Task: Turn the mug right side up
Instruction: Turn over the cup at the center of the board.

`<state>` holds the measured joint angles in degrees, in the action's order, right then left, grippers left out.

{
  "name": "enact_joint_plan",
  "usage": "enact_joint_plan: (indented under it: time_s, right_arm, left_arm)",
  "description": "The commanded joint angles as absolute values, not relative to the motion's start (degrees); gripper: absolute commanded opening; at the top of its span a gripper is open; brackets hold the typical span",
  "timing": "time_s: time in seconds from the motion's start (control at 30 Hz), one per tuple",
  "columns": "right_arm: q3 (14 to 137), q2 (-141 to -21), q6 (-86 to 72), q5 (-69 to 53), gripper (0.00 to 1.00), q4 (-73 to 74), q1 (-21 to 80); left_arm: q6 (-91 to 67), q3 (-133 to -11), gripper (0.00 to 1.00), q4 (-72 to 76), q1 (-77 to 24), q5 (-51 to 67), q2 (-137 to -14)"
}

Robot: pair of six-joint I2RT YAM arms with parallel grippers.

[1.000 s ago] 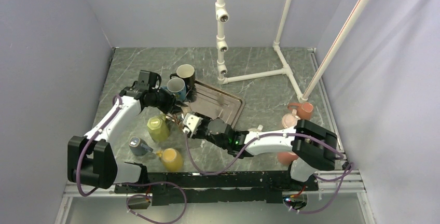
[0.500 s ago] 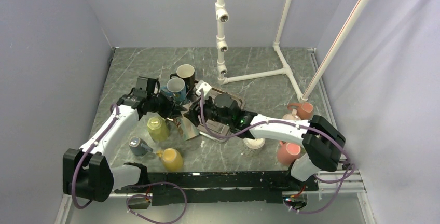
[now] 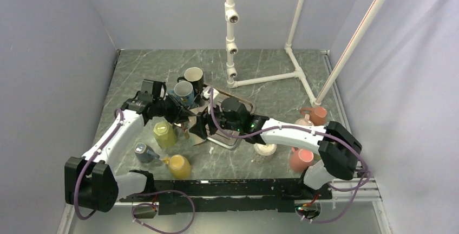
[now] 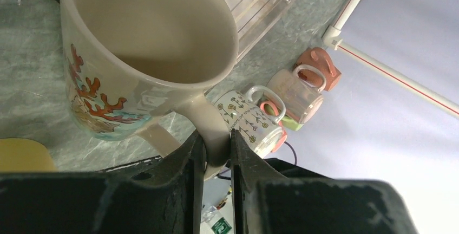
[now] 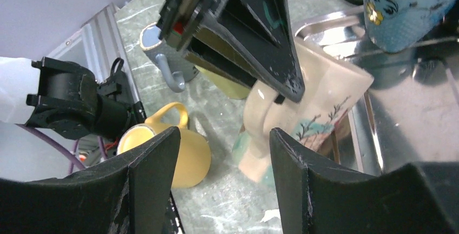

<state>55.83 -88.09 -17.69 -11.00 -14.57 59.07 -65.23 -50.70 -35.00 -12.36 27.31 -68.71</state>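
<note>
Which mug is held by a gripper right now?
The beige coral-print mug: the left gripper pinches its handle, holding it tilted. No other mug is gripped.

In the left wrist view the mug [image 4: 146,55] runs off the top edge. The foot of its handle is hidden between the left hand's [image 4: 214,142] dark, blurred fingers. The tray [image 4: 270,1] at 1 o'clock is cut by the top edge, and a yellow mug [image 4: 21,155] at 8 o'clock by the left edge.

In the right wrist view the left hand hides part of the mug's handle. A blue mug [image 5: 403,6] at 1 o'clock loses its rim to the top edge, and the right hand's [image 5: 224,136] fingers run off the bottom.

From the top, both hands cover the mug, so its pose cannot be told. The right arm hides much of the tray and part of a white mug [image 3: 265,149].
</note>
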Motion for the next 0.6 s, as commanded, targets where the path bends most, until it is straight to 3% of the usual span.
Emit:
enact_joint_plan:
  time_s: [0.0, 0.33, 0.57]
  right_arm:
    - [53.2, -82.6, -22.8, -12.8, 0.65, -19.1, 57.3]
    - [46.2, -73.1, -33.5, -10.5, 0.64, -25.7, 50.2]
    - [55.0, -72.5, -41.9, -2.0, 0.64, -3.4, 45.6]
  left_arm:
    - [-59.9, -55.8, 0.03, -32.0, -12.6, 32.7, -64.6]
    - [-52.2, -56.8, 0.03, -24.2, -13.1, 42.1, -63.0]
    - [-42.7, -59.1, 0.03, -19.9, -16.3, 44.5, -65.2]
